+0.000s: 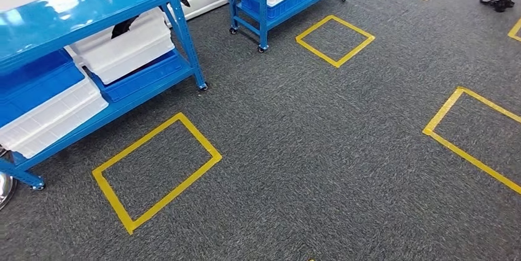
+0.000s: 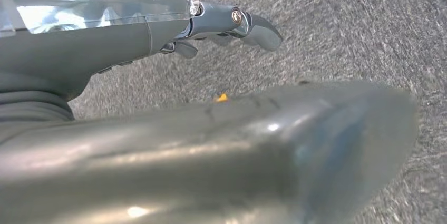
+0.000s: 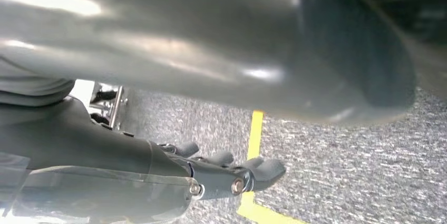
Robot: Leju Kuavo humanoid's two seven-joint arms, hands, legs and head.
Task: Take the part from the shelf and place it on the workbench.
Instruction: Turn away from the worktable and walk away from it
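A blue metal shelf rack on castors (image 1: pixel 92 3) is standing at the near left on the grey carpet floor (image 1: pixel 319 150), carrying white plastic bins (image 1: pixel 123 46) and blue plastic crates (image 1: pixel 37 83); which of these holds the part cannot be told. A second blue rack (image 1: pixel 264 3) is standing farther back. Yellow tape rectangles (image 1: pixel 156 169) are marking the carpet. The left hand (image 2: pixel 232 26) is hanging empty over the carpet, fingers loosely extended. The right hand (image 3: pixel 232 171) is hanging likewise, holding nothing, beside yellow tape.

Grey carpet (image 1: pixel 319 150), yellow tape squares (image 1: pixel 156 169)
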